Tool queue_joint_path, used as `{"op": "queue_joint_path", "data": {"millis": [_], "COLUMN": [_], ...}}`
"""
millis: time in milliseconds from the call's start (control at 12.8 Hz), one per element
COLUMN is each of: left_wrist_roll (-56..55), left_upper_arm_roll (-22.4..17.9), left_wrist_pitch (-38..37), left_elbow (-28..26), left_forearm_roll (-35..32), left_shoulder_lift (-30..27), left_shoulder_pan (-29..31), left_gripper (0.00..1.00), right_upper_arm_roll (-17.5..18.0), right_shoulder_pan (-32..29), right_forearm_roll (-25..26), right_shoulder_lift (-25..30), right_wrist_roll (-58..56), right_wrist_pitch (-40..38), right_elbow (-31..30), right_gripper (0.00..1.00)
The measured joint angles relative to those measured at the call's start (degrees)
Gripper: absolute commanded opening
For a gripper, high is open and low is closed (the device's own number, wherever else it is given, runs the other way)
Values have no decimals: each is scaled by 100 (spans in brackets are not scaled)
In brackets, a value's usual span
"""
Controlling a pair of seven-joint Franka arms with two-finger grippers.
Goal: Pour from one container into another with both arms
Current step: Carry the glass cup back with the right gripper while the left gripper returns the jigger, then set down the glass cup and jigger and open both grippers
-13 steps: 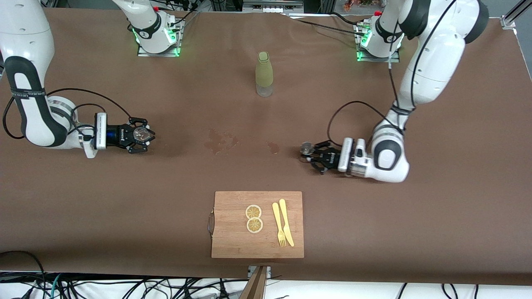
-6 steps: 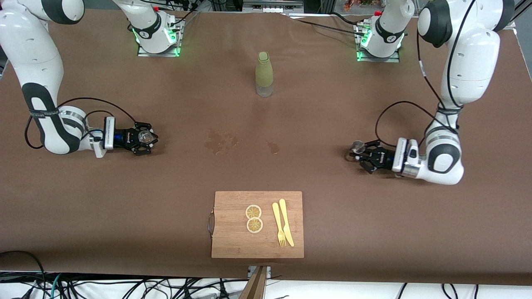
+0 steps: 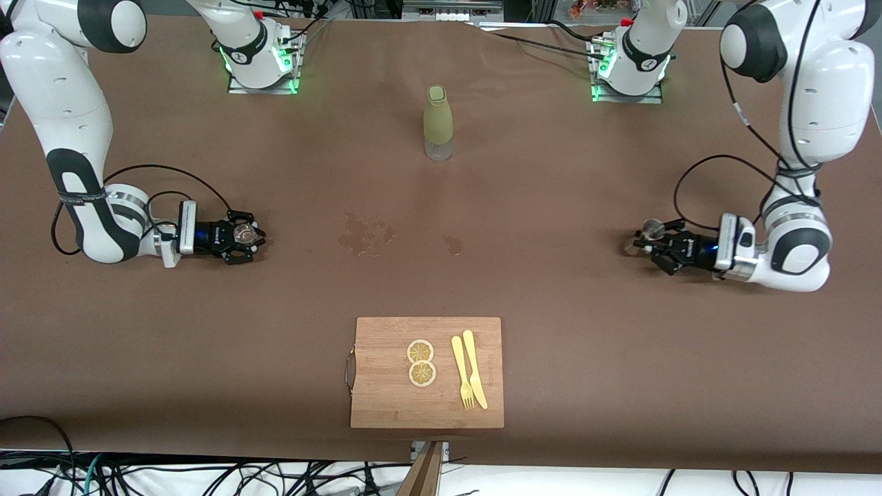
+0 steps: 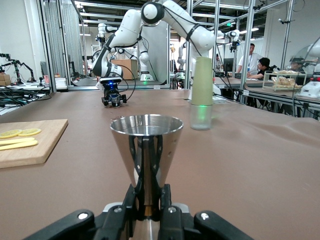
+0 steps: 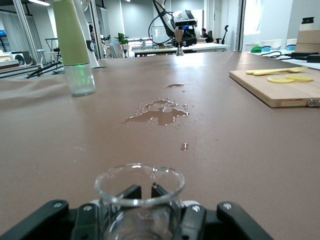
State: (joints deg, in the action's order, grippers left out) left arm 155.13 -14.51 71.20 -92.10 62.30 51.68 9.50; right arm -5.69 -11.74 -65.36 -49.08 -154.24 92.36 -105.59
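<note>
No lettering could be read anywhere in the scene. Small white markings stood on the black bands of the right arm (image 3: 72,193) and the left arm (image 3: 792,169), and on the ring near each base, but none was clear enough to make out.

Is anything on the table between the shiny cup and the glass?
Only spilled puddles lie between the metal cup in the left gripper and the glass in the right gripper. Nothing stands there.
</note>
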Motion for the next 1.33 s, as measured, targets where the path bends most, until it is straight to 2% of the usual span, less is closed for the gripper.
{"op": "queue_joint_path", "data": {"millis": [234, 546, 858, 1170, 1248, 1326], "left_wrist_roll": [185, 283, 368, 391, 391, 391], "left_upper_arm_roll": [-10, -264, -354, -351, -351, -351], "left_wrist_pitch": [-131, -180, -180, -178, -178, -175], "left_elbow": [-50, -76, -86, -86, -86, -86], "left_forearm_roll": [-195, -268, -268, -268, -268, -268], "left_shoulder_lift": [8, 85, 288, 464, 479, 493], "left_shoulder_pan": [309, 457, 552, 554, 554, 554], "left_gripper": [0, 0, 0, 0, 2, 30], "right_upper_arm_roll": [-1, -108, -388, -490, -487, -484], "right_shoulder_pan": [1, -2, -23, -122, -121, -119], "right_forearm_roll": [0, 84, 565, 1181, 1366, 1484], "right_shoulder_lift": [0, 104, 396, 1170, 1432, 1694], "right_wrist_roll": [0, 18, 319, 1169, 1526, 1922], "right_wrist_pitch": [18, 283, 434, 1055, 1290, 1441], "right_elbow": [3, 47, 38, -321, -470, -614], "right_gripper": [100, 100, 100, 100, 100, 100]}}
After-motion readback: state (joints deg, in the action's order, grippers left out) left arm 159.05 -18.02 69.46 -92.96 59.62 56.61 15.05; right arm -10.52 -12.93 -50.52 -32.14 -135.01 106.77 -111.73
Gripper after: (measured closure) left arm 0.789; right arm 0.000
